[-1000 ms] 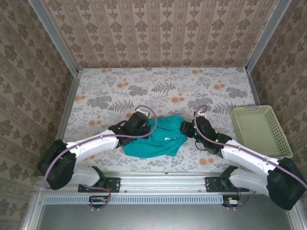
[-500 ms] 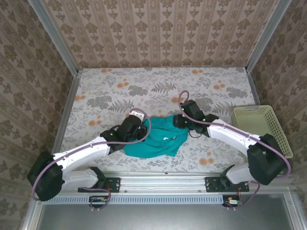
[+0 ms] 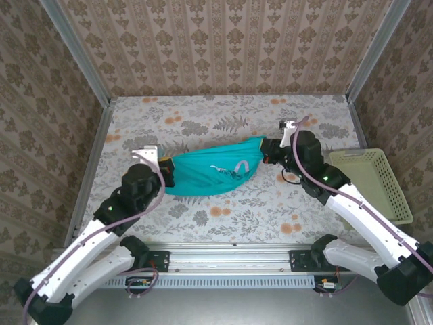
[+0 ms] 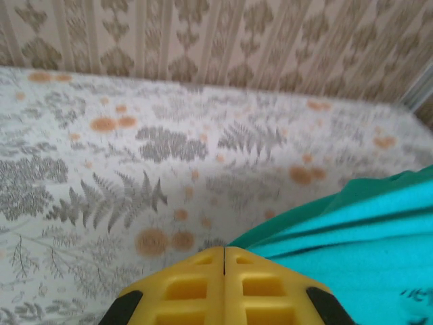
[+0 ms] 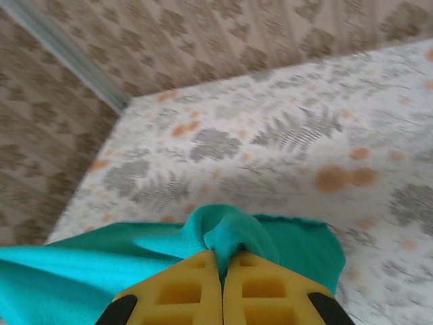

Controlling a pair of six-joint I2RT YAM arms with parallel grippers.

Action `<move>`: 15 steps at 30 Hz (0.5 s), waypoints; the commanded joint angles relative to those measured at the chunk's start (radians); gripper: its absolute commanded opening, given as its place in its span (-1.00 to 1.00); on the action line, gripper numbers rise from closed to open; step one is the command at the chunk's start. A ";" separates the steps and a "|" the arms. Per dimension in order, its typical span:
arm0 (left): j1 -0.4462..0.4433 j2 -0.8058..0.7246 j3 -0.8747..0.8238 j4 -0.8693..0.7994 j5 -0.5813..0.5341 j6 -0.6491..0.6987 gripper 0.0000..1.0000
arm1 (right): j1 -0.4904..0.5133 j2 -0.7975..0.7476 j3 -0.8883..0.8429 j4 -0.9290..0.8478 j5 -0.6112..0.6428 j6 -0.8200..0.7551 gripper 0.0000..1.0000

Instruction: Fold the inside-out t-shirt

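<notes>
Your left claw (image 3: 164, 173) and right claw (image 3: 266, 150) are both pinched tight on the t-shirt (image 3: 203, 177), stretched between them over the table (image 3: 223, 122). Its white print (image 3: 230, 169) is scrunched up, too hard to read.

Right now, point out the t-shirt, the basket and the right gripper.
t-shirt (image 3: 203, 179): top view, middle of the teal cloth.
basket (image 3: 357, 154): top view, its far rim.
right gripper (image 5: 223, 265): right wrist view, between the fingertips shut on the t-shirt.
</notes>
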 commanded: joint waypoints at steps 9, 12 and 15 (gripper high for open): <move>0.051 0.272 -0.075 -0.171 0.142 -0.084 -1.00 | 0.085 0.150 -0.333 0.201 0.006 0.177 -1.00; 0.025 0.310 -0.053 -0.192 0.188 -0.096 -0.76 | 0.163 0.177 -0.380 0.284 -0.037 0.154 -1.00; -0.026 0.314 0.020 -0.253 0.179 -0.109 0.00 | 0.318 0.129 -0.399 0.322 0.038 0.088 -0.92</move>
